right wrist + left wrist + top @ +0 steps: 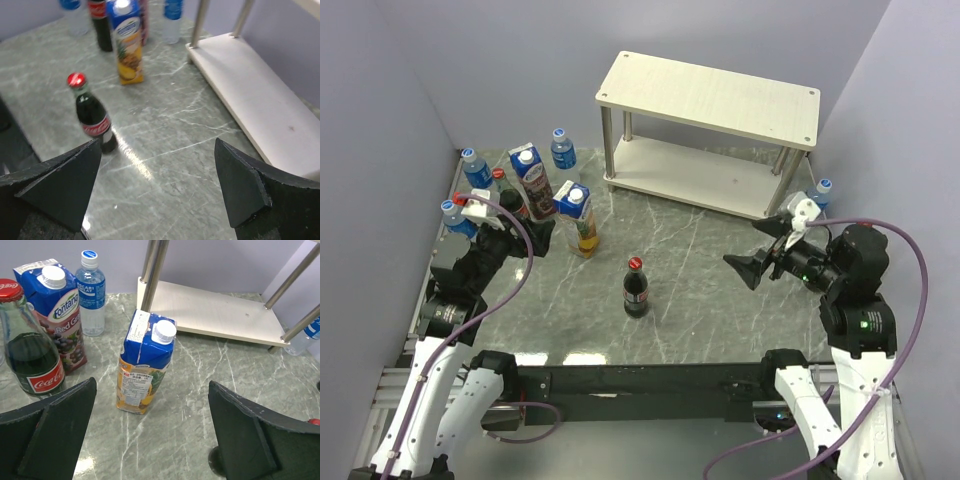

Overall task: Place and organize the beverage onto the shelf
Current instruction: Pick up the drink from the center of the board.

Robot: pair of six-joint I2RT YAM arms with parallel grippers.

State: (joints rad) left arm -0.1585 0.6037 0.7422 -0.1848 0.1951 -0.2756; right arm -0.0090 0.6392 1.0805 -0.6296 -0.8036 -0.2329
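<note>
The shelf [710, 95] stands at the back right with nothing on either board. One Coca-Cola bottle [636, 288] stands alone mid-table. The pineapple carton [580, 218], the grape carton [532, 180], water bottles [563, 152] and another Coca-Cola bottle [498, 180] cluster at the left. One water bottle [820, 193] stands by the shelf's right legs. My left gripper [532, 232] is open and empty; the pineapple carton [145, 365] stands upright just ahead of it [152, 425]. My right gripper [760, 258] is open and empty, with the lone Coca-Cola bottle [92, 115] ahead to its [157, 185] left.
The shelf's lower board [215, 315] lies behind the pineapple carton and also shows in the right wrist view [260, 95]. The grape carton [60, 310], a Coca-Cola bottle [30, 350] and a water bottle [92, 295] stand beyond my left gripper. Pale lavender walls enclose the marble tabletop [700, 260].
</note>
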